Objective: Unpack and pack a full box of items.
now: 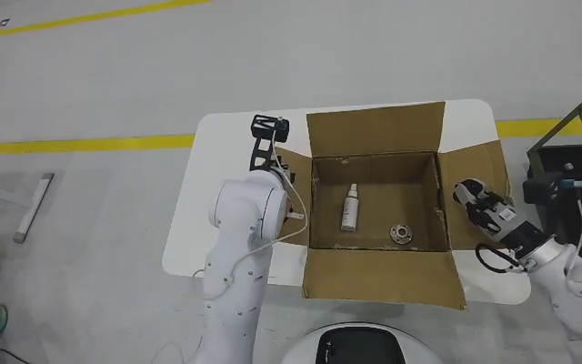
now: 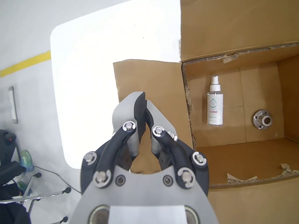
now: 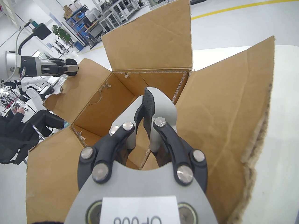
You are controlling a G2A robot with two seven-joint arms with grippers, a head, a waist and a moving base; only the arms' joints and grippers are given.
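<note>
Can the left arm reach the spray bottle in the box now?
Probably yes: the box is open, nothing covers the spray bottle, and the left gripper hangs shut beside the opening.

The box [image 1: 382, 278] sits mid-desk [image 1: 227, 146], nearer the right edge. Inside, the bottle [image 1: 350, 207] lies left of the flange [image 1: 401, 234] (apart). The left pincer [image 1: 270, 123] hangs by the box's far-left corner, and the right pincer [image 1: 466, 191] hangs over its right flap.

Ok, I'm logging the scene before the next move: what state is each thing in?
Brown cardboard box: open, four flaps unfolded.
White plastic spray bottle: lying flat on the box floor.
Round metal flange: on the box floor, bore up.
Left pincer: shut, empty.
Right pincer: shut, empty.
</note>
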